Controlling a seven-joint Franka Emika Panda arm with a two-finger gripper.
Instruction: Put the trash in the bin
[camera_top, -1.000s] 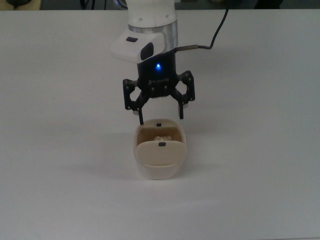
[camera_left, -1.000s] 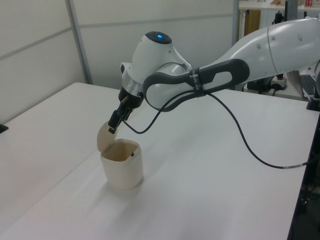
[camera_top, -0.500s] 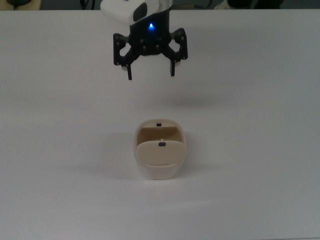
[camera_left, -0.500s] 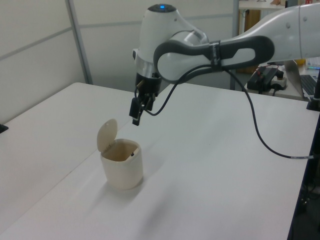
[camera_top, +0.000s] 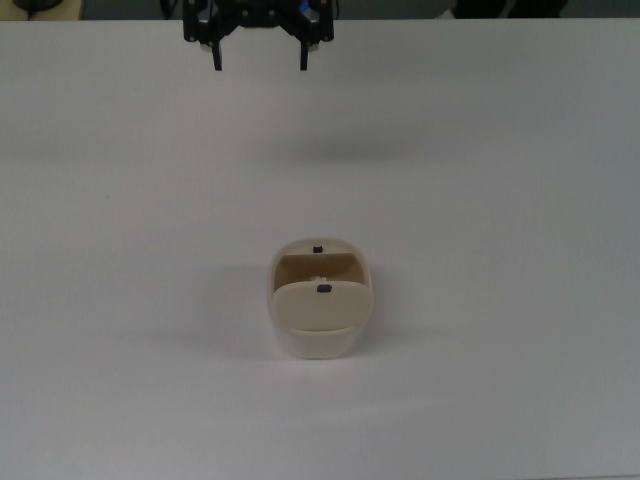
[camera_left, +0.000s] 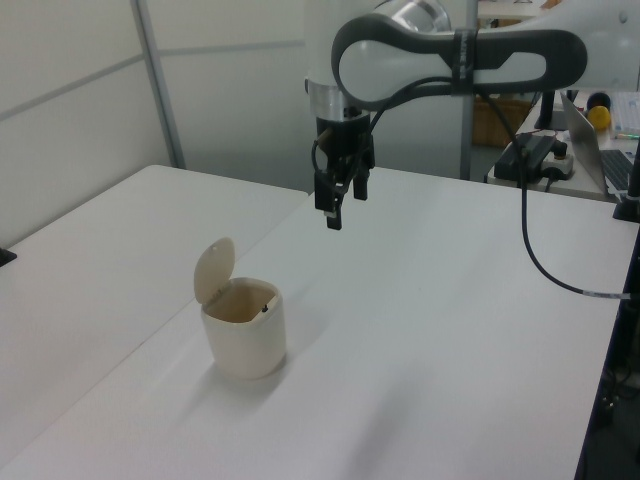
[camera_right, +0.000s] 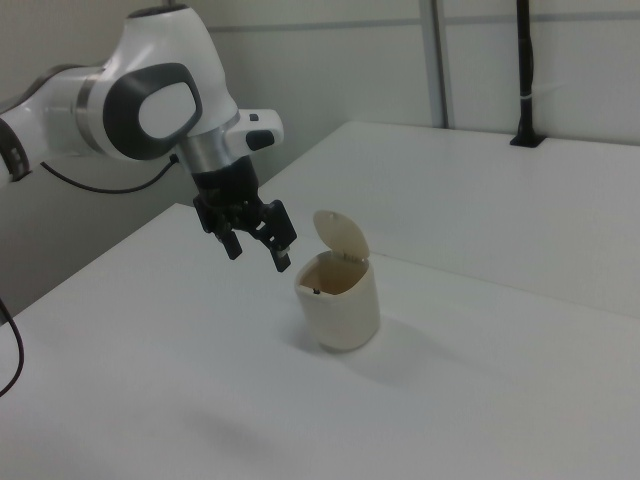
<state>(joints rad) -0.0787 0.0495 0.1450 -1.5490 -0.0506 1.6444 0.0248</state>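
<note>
One pincer (camera_right: 258, 249) hangs in the air over the table (camera_top: 480, 200) with its two fingers spread apart and nothing between them. In the top view only the finger ends show at the upper edge, wide apart and bare.

Bin (camera_top: 321, 298): stands on the table well apart from the pincer, below it and toward the top view's lower centre. In the right view the pincer sits above and to the right view's left of the rim, not touching it. The flap lid (camera_left: 213, 270) stands tipped up, leaving the mouth uncovered; that position suits dropping something straight in from above.

Trash: not found anywhere on the table, nor in the pincer. The bin's inside is shadowed and only partly seen from each camera, so its contents cannot be confirmed. Judgement: with the fingers empty and the table bare of any paper wad, the trash most likely lies inside the bin, and the task appears done or nearly so.

Arm (camera_left: 450, 60): held high and clear of the bin, a posture consistent with having nothing left to carry. Remaining risk is small; the lid is left up.
</note>
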